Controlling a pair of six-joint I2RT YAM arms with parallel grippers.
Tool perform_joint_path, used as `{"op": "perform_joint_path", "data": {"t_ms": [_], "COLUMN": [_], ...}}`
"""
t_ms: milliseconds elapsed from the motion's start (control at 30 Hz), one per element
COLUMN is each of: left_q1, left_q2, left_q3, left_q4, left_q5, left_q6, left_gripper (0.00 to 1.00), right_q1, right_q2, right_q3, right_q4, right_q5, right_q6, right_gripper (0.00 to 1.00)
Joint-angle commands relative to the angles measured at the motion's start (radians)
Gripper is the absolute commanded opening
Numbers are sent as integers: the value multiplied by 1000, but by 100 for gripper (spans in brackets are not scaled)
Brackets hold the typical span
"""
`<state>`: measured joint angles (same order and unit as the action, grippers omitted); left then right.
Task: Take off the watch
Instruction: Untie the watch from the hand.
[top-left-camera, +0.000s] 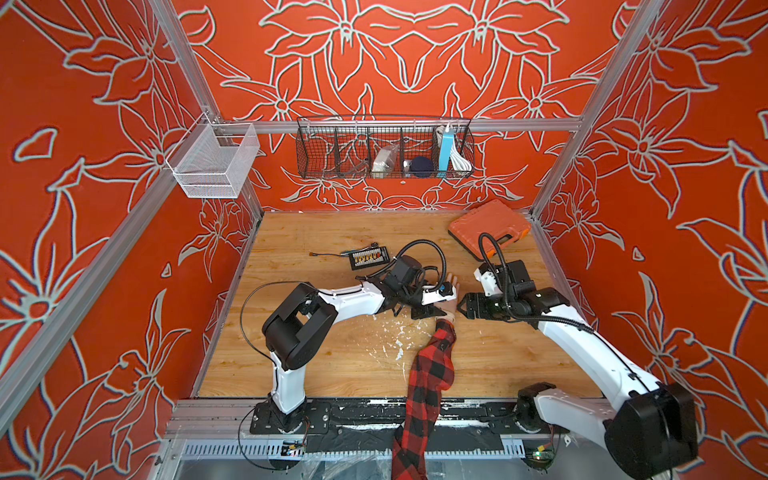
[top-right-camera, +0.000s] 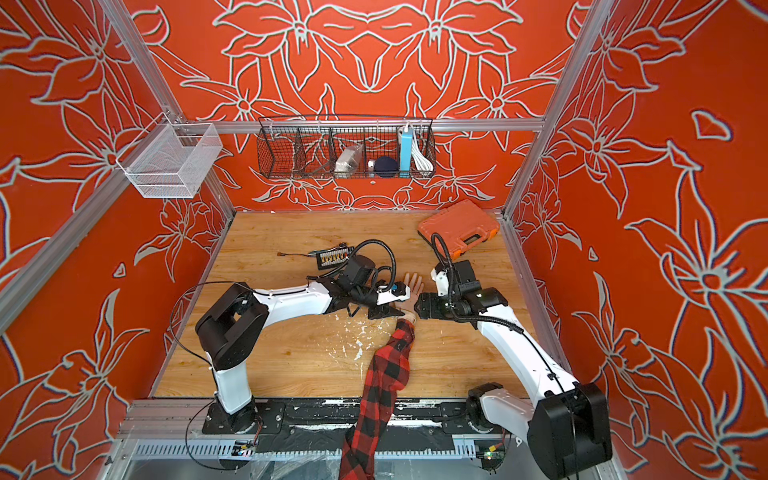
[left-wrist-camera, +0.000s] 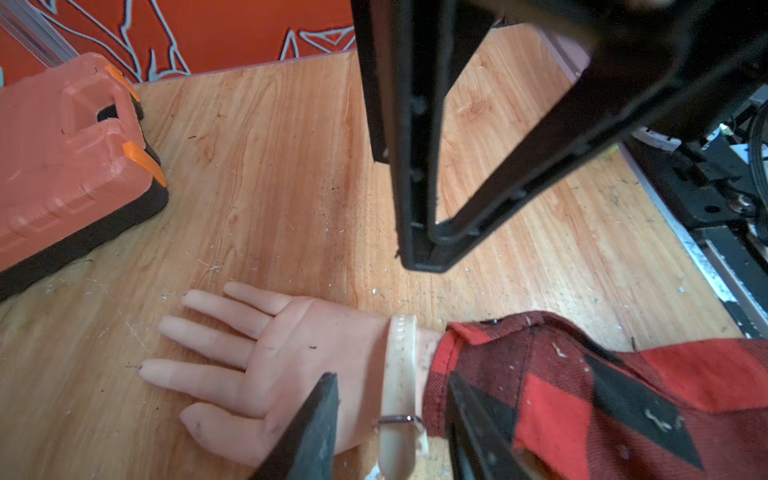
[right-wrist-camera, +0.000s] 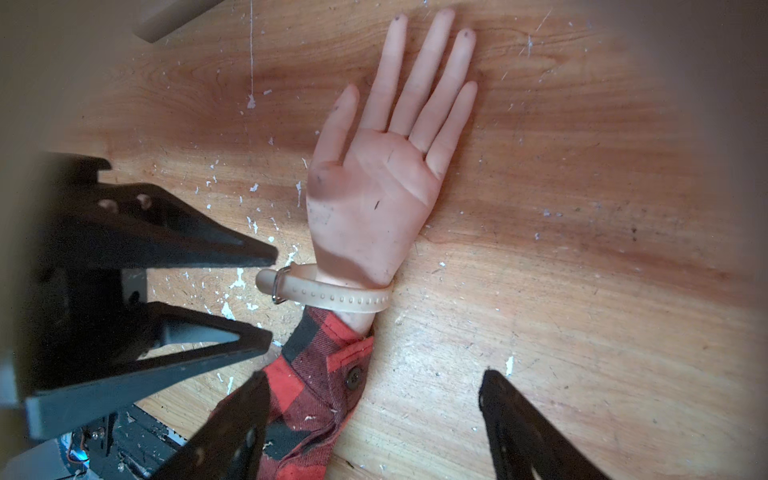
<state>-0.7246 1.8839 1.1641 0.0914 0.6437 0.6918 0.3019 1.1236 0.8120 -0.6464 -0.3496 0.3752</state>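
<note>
The watch (right-wrist-camera: 332, 297) is not yet off: its strap is buckled round the wrist of a mannequin hand (right-wrist-camera: 374, 199) lying palm up near the middle of the wooden worktop (right-wrist-camera: 582, 291). The strap is pale cream, rubbery and punched with small holes, with a thin metal buckle (right-wrist-camera: 280, 286); the face is out of view. The left gripper (right-wrist-camera: 272, 297) is partly open, straddling the strap's tail without gripping it. The right gripper (right-wrist-camera: 372, 395) gapes wide and empty beside the red-and-black plaid sleeve (right-wrist-camera: 320, 374). Unbuckling and removal remain.
</note>
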Motion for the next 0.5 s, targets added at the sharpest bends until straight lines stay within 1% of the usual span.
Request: {"op": "perform_joint_path", "data": {"t_ms": [0, 233, 400, 467], "left_q1": [6, 7, 6, 7], "left_q2": [36, 47, 50, 43], "left_q3": [21, 29, 28, 17], "left_q4": [-55, -89, -96, -90], "left_q5": [10, 1, -70, -81], "left_q6": [41, 57, 54, 58], "left_gripper": [43, 39, 34, 32], "right_q1": [-6, -6, -5, -5], "right_q2": [-5, -1, -1, -1], "right_q3": [4, 0, 1, 1], "right_q4": [5, 16, 19, 22], "right_q5": [-11, -23, -25, -30], "right_q6": [-18, -14, -12, -11], "right_gripper": [82, 82, 81, 82]}}
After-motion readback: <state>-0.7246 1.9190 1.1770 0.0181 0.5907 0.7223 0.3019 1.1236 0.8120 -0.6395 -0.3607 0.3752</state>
